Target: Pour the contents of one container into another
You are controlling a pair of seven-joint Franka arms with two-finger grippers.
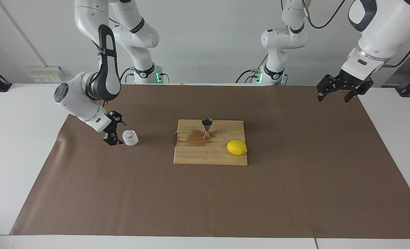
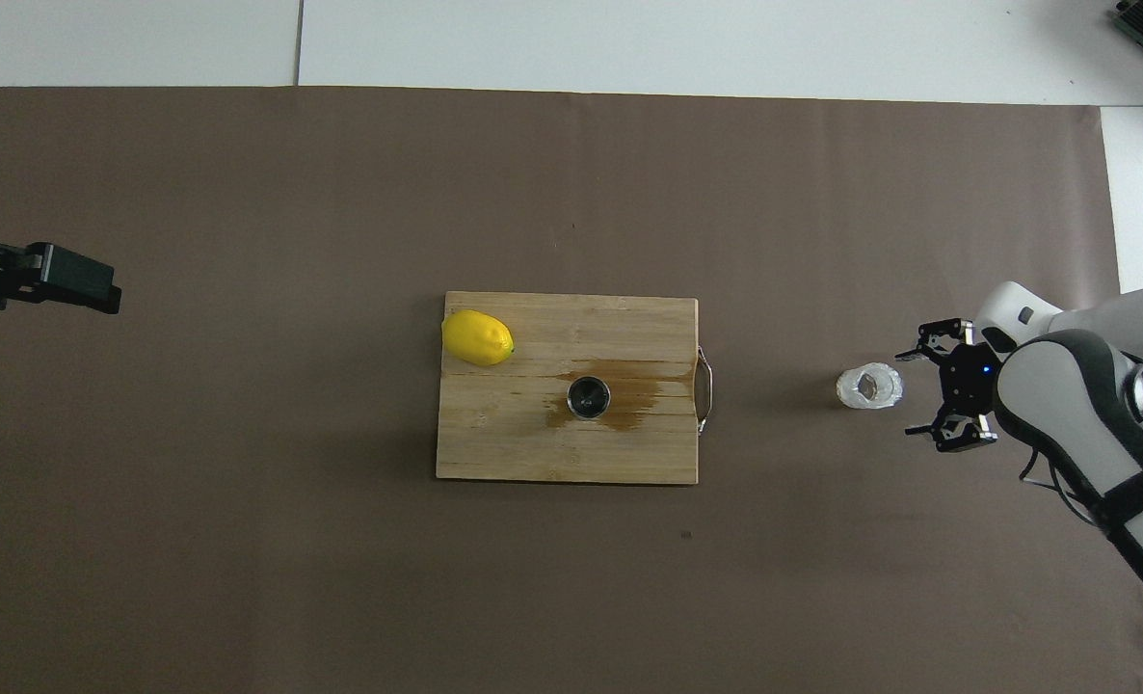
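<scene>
The small squat clear glass cup with the bumpy whitish wall (image 1: pixel 130 137) stands upright on the brown paper sheet (image 1: pixel 205 193) that covers the counter, toward the right arm's end, well apart from the pale wooden cutting board (image 1: pixel 210 157). The right tool (image 1: pixel 114 132) is just beside the cup, on the side away from the board, with its jaws wide and nothing between them — a clear gap shows between tool and cup in the overhead view, so the cup is free. The cup thus lies from the right tool toward the board, and it has no long axis to speak of, being round and squat; the right arm is by far the nearer one.

On the board, about as near the robots as the cup, stands the small shiny steel hourglass-shaped jigger (image 1: pixel 206 128), upright in a brown wet stain (image 1: pixel 194 138). By that stain and the cup set down alone, the pour looks finished, so I judge the coming move to be the right tool's withdrawal away from the cup. A yellow lemon (image 1: pixel 236 147) lies on the board toward the left arm's end.

The left tool (image 1: pixel 339 90) hangs over the sheet's corner at the left arm's end, jaws spread wide and empty — that arm waits. No brand, label or writing can be read on the cup, jigger or board.
</scene>
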